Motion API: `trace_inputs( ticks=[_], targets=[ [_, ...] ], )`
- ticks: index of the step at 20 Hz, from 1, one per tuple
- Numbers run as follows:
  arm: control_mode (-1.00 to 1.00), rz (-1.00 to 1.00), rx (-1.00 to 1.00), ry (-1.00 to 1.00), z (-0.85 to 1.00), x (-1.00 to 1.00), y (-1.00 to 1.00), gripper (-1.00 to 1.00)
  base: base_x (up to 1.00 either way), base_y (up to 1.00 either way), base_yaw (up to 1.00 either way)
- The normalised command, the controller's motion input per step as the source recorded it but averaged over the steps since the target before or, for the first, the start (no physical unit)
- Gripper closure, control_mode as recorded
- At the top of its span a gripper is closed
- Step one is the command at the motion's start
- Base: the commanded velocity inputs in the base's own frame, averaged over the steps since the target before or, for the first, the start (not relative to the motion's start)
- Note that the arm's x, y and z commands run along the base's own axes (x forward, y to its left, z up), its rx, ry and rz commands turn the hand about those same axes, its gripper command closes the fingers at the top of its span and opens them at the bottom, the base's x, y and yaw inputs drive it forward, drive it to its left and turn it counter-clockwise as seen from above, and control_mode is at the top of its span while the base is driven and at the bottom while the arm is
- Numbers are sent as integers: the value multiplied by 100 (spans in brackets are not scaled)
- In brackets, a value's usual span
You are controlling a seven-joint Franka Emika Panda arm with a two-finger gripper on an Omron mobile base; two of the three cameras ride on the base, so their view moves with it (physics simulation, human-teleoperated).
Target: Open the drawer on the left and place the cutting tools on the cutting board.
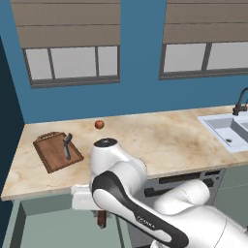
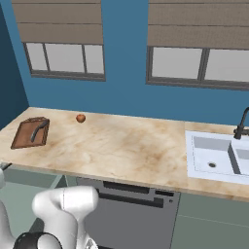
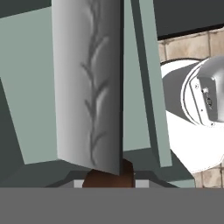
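The reddish-brown cutting board (image 1: 57, 151) (image 2: 30, 133) lies at the counter's left end, with one slim dark cutting tool (image 1: 67, 147) (image 2: 39, 130) resting on it. Below the counter edge the sage drawer (image 1: 51, 227) (image 3: 26, 87) stands pulled out. My gripper (image 1: 100, 213) hangs over the drawer, shut on the brown handle (image 3: 107, 178) (image 1: 101, 219) of a second cutting tool. Its broad grey blade (image 3: 87, 87), marked with a branching pattern, points away from the hand. The fingertips themselves are hidden.
A small orange-red ball (image 1: 99, 124) (image 2: 80, 117) sits on the counter behind the board. To the right are a white sink (image 1: 227, 131) (image 2: 214, 155) with a dark faucet (image 1: 240, 101), and a dark panel with a black bar handle (image 1: 179, 183) (image 2: 131, 199).
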Motion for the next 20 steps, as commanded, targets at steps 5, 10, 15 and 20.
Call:
trace_inputs(
  ticks=[5, 10, 15, 20],
  targets=[
    [-100, 0, -1, 0, 32, 26, -11, 100, 0, 0, 0],
    [-100, 0, -1, -1, 23, 26, -5, 100, 0, 0, 0],
    [-100, 0, -1, -1, 7, 26, 0, 100, 0, 0, 0],
    [-100, 2, -3, 0, 0, 22, -6, 100, 0, 0, 0]
  ],
)
